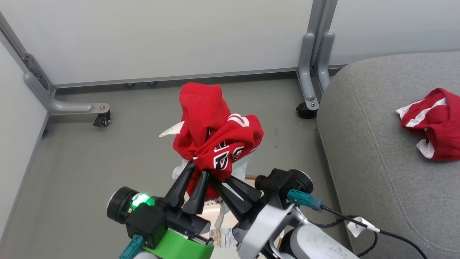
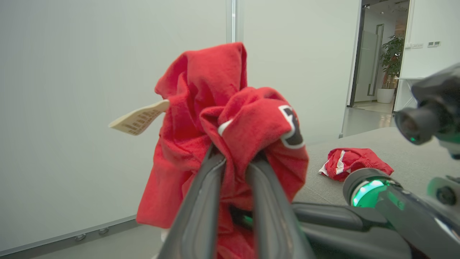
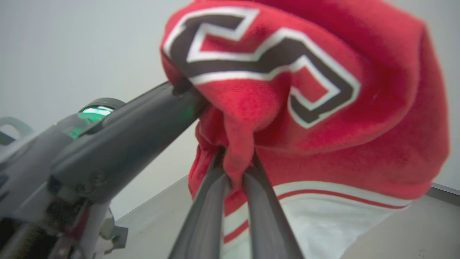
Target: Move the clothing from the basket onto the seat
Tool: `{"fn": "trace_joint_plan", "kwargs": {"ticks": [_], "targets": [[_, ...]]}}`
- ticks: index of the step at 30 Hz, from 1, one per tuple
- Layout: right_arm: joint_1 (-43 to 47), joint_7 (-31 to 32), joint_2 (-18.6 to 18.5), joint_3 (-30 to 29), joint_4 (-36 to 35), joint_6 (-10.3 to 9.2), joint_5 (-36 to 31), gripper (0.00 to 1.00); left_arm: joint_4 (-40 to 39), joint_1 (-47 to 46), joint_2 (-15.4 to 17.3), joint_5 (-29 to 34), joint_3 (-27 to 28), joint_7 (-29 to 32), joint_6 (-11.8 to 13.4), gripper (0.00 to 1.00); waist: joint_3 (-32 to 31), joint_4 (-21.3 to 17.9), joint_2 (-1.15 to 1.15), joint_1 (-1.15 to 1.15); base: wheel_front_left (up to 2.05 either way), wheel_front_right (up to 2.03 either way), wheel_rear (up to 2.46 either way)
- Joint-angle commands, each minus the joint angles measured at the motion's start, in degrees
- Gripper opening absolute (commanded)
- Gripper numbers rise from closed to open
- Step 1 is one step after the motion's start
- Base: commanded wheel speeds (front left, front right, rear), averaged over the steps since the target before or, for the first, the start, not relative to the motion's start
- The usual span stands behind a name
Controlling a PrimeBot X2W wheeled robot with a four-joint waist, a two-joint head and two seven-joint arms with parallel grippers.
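- left gripper (image 1: 197,171) is squeezed down narrow on a bunch of the red garment (image 1: 215,129), with fabric jammed between both fingers
- right gripper (image 1: 217,178) sits just to the right of it, nearly touching, jaws almost together too, nipping a fold of the same garment right under the black-and-white lettering
- so the garment is up in the air, all scrunched above the two grippers, over the grey floor (image 1: 90,162) and left of the seat (image 1: 377,162), not touching it
- a paper tag (image 1: 171,130) pokes out on the garment's left side, and in the right wrist view a white hem with a red stripe hangs at the bottom
- second red piece (image 1: 435,124) with white stripes lies crumpled on the seat, way over on the right, well apart from the held one
- far side is pale partition panels on grey feet, and there's a black castor (image 1: 102,118) at the far left
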Motion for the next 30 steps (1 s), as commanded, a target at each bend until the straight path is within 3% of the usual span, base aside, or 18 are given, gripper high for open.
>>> {"fn": "trace_joint_plan", "kwargs": {"ticks": [1, 11, 12, 19, 30], "targets": [[-0.7, -0.4, 0.0, 0.1, 0.2, 0.00, 0.4, 0.00, -0.2, -1.1, 0.4, -0.3, 0.1, -0.2, -0.2, 0.00, 0.0, 0.0, 0.00, 0.00, 0.00, 0.00, 0.00], [-1.5, -0.8, 0.0, 0.0, 0.9, 0.00, -0.1, 0.00, -0.3, -1.2, 0.5, -0.2, 0.2, -0.1, -0.1, 0.00, 0.6, 0.2, 0.00, 0.00, 0.00, 0.00, 0.00], [-1.8, -0.7, 0.0, -0.4, 1.0, 0.00, -0.8, 0.00, 0.2, -1.0, 0.6, 0.3, 0.2, 0.2, 0.5, 0.99, 0.7, 0.4, 0.00, 0.00, 0.00, 0.00, 0.00], [-2.8, -1.4, 0.0, -2.1, 2.1, 0.00, -2.5, 0.00, -1.5, -0.6, 1.7, 1.1, -0.2, 1.4, 1.3, 1.00, 0.8, 0.8, 0.00, 0.00, 0.00, 0.00, 0.00], [-2.8, -2.3, -0.4, -5.1, 5.2, 0.00, -4.3, 0.00, -5.4, 4.3, 6.9, 0.9, -3.3, 7.2, 0.5, 1.00, 0.9, 1.1, 0.00, 0.00, 0.00, 0.00, 0.00]]}}
